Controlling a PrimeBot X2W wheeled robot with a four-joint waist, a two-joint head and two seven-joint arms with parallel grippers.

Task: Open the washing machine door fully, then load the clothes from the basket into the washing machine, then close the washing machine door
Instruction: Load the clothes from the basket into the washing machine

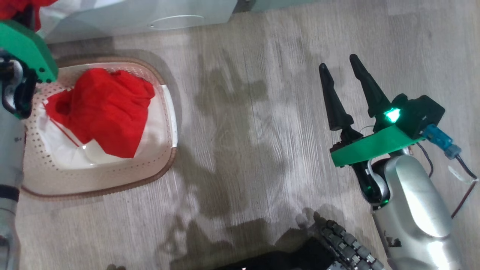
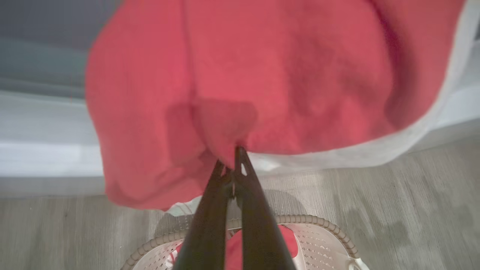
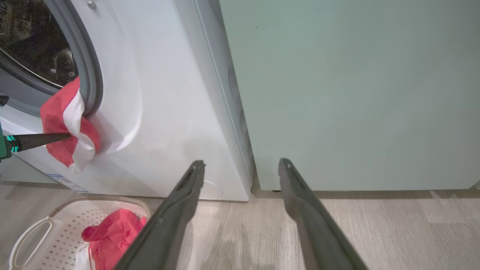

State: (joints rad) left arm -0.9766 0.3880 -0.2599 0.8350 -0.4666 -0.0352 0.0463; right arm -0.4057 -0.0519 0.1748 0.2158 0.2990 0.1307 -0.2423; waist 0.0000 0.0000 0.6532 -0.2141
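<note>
Red clothes pinched by left claw, hanging off gasket edge, bare floor

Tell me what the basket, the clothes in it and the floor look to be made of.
Basket: likely moulded plastic, cream, with perforated, slightly glossy walls; the brown rim looks braided, maybe rope or an imitation.
Clothes: soft matte red fabric, creased and slumped.
Floor: grey wood-grain planks, probably laminate or vinyl, low sheen.
</note>
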